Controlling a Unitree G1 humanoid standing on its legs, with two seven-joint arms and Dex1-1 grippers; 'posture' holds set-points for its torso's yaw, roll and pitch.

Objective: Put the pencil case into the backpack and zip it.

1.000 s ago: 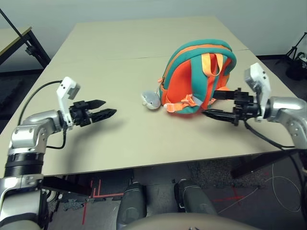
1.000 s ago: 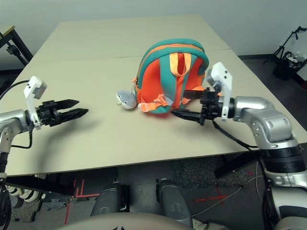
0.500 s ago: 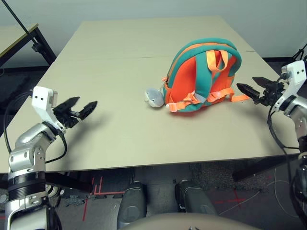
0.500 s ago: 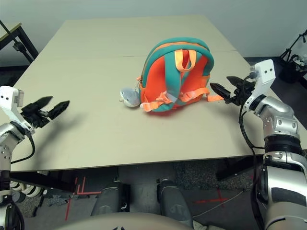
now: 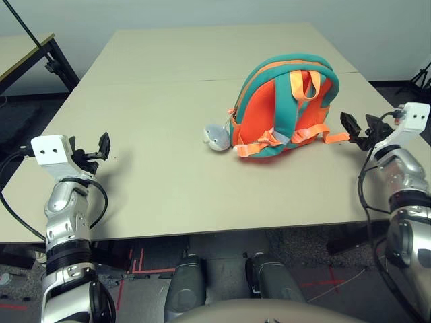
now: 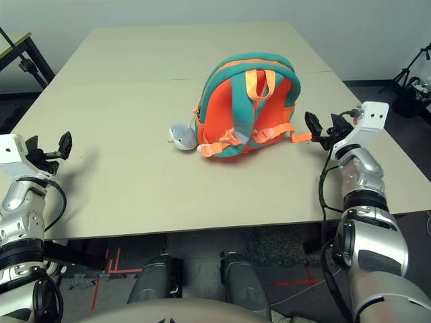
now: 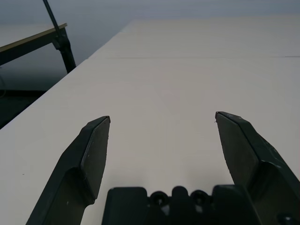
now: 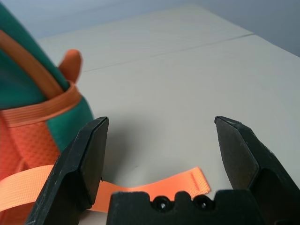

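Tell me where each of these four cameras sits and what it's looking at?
Left eye: on the head, looking down at the table and backpack; both forearms, left gripper and right gripper show.
Right eye: beside it, same scene.
Left wrist: on the left arm, facing along its open fingers across bare table.
Right wrist: on the right arm, open fingers over the backpack's strap.
Shared: backpack and strap show in the eyes and right wrist.

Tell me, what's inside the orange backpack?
The backpack stands on the table, its strap side facing the camera. What's inside is covered by its fabric. A plush animal head hangs outside.
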